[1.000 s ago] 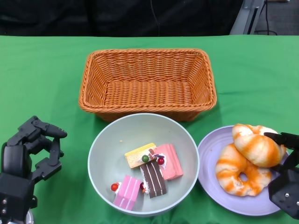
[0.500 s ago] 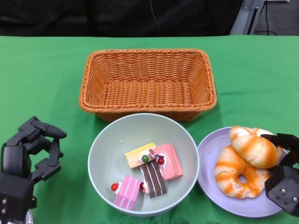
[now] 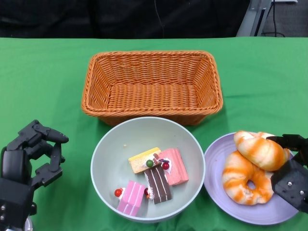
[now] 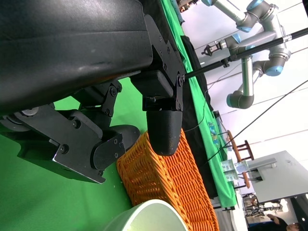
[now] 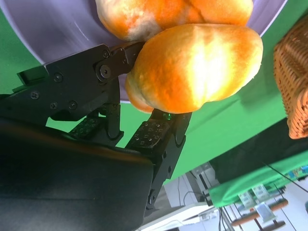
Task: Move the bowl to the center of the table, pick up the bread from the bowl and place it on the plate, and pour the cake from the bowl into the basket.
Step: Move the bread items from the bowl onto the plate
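Note:
A pale green bowl sits in front of the wicker basket and holds several small cake slices. To its right, a lilac plate carries an orange-striped bread ring. A second bread roll lies on top of that ring, and my right hand grips it at its right end. In the right wrist view the roll sits between my fingers, just above the plate. My left hand stays left of the bowl, its fingers nearly closed and holding nothing.
The basket has nothing inside and stands just behind the bowl's rim. Green cloth covers the table to its dark far edge. Bare cloth shows left of the basket and between my left hand and the bowl.
My right hand has brought the roll down and slightly left, so it now rests lower on the bread ring. The left hand, bowl and basket have not moved.

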`<action>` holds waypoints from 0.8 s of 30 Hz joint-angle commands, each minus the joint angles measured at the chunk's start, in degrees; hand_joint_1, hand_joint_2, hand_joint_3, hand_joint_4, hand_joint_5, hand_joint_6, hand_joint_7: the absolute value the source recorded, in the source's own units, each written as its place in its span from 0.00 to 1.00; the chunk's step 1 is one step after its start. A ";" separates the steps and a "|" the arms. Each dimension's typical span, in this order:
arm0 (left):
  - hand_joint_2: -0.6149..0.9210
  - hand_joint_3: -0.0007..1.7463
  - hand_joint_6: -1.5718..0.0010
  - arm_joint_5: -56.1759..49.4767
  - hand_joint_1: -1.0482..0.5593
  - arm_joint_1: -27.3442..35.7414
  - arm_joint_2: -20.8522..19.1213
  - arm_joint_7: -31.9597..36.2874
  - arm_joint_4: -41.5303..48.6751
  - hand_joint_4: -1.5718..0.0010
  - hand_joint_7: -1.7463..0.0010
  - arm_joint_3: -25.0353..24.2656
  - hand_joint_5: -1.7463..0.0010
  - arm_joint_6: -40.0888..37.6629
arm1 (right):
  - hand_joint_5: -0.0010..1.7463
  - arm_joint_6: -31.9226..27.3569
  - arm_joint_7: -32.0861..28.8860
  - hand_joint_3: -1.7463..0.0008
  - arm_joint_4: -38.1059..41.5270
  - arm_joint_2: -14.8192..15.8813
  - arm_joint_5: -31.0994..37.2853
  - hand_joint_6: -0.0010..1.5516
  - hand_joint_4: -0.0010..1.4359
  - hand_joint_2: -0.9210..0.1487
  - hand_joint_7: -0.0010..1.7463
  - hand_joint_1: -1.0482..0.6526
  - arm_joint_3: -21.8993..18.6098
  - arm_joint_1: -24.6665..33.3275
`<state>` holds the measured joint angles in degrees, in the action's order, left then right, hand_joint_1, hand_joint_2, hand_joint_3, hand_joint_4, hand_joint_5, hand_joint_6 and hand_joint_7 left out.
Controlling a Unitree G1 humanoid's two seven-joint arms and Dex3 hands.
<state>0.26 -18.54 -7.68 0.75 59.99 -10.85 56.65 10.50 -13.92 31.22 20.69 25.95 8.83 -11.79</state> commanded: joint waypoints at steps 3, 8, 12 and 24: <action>0.83 0.54 0.53 0.78 0.66 -0.09 -1.02 -0.47 -0.05 0.52 0.23 -0.53 0.07 0.39 | 0.43 -3.88 3.61 0.98 1.41 -0.63 -0.31 0.64 0.56 0.00 0.00 0.51 1.10 1.20; 0.84 0.53 0.53 0.64 0.66 -0.05 -1.06 -0.33 -0.22 0.52 0.24 -0.60 0.06 -0.07 | 0.07 -3.52 2.88 1.00 0.29 -0.23 0.32 0.50 0.61 0.01 0.00 0.48 1.26 1.47; 0.84 0.53 0.53 0.89 0.66 -0.10 -1.09 -0.71 0.00 0.52 0.24 -0.69 0.06 -0.21 | 0.02 -3.30 2.46 1.00 -0.61 0.44 0.99 0.44 0.57 0.00 0.00 0.44 1.46 1.84; 0.84 0.53 0.53 1.15 0.67 -0.27 -1.01 -1.44 0.48 0.51 0.23 -0.94 0.06 0.21 | 0.00 -1.36 -1.18 0.99 -6.23 0.65 3.61 0.31 0.34 0.00 0.00 0.36 1.41 4.64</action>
<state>0.87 -18.54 -7.74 -0.57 60.00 -11.37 56.65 9.14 -14.60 25.58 20.87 29.15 10.30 -8.20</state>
